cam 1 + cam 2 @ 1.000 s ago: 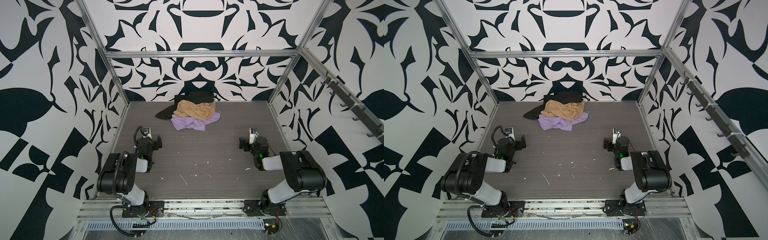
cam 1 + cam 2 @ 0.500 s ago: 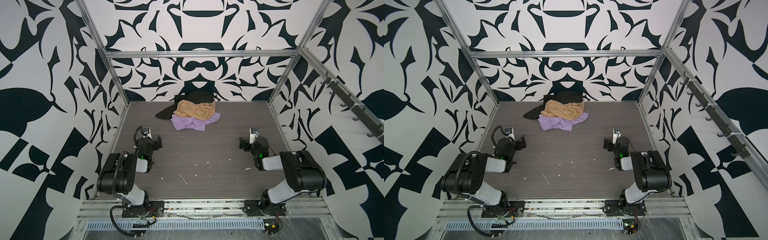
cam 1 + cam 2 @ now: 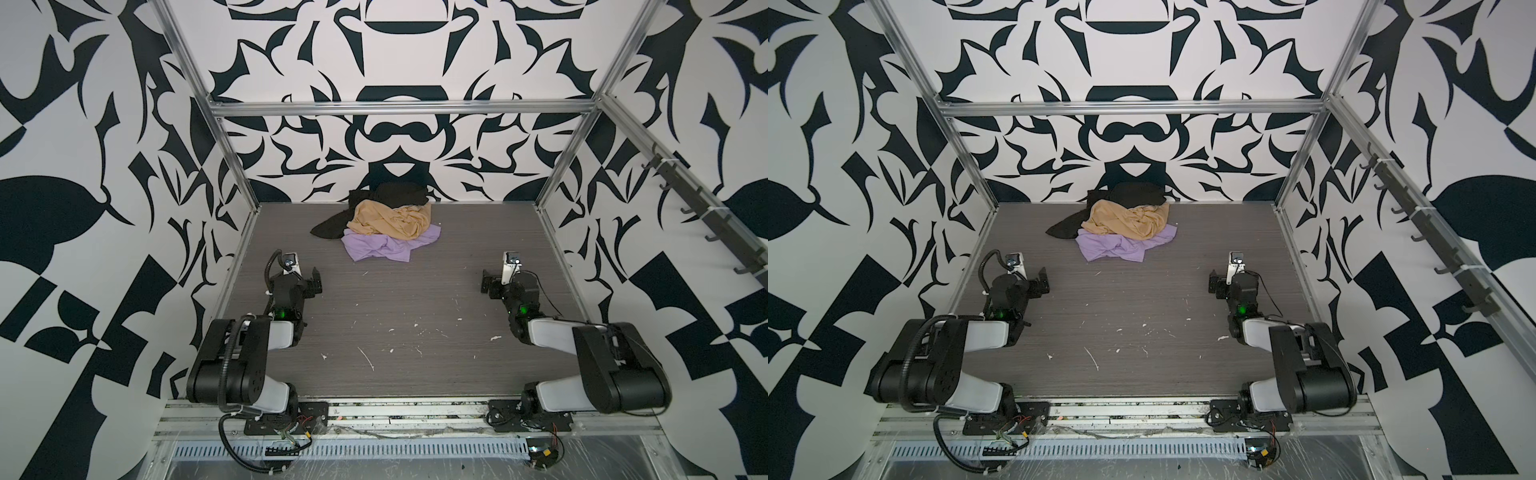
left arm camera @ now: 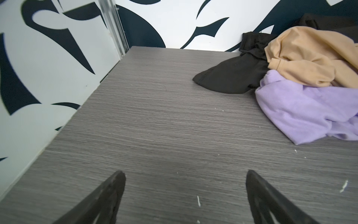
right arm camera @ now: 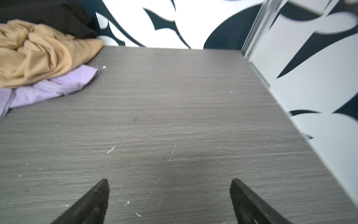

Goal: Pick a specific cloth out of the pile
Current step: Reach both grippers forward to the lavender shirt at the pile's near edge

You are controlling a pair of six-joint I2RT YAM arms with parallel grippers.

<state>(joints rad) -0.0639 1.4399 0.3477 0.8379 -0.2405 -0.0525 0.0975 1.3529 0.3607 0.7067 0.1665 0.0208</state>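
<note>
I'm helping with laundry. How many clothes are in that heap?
3: purple cloth in front, tan cloth lying on it, black cloth behind them. More could hide underneath.

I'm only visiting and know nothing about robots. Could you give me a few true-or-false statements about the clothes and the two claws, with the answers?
1. The lilac cloth lies on the side of the pile nearest the arms. True.
2. The tan-orange garment lies partly on top of the lilac cloth. True.
3. The left gripper is clamped on the black garment. False: it is open over the bare table and touches no garment.
4. The right gripper is open and holds nothing. True.
5. The pile sits mid-table, between the two grippers. False: it lies at the far end, by the back wall, well beyond both.
</note>
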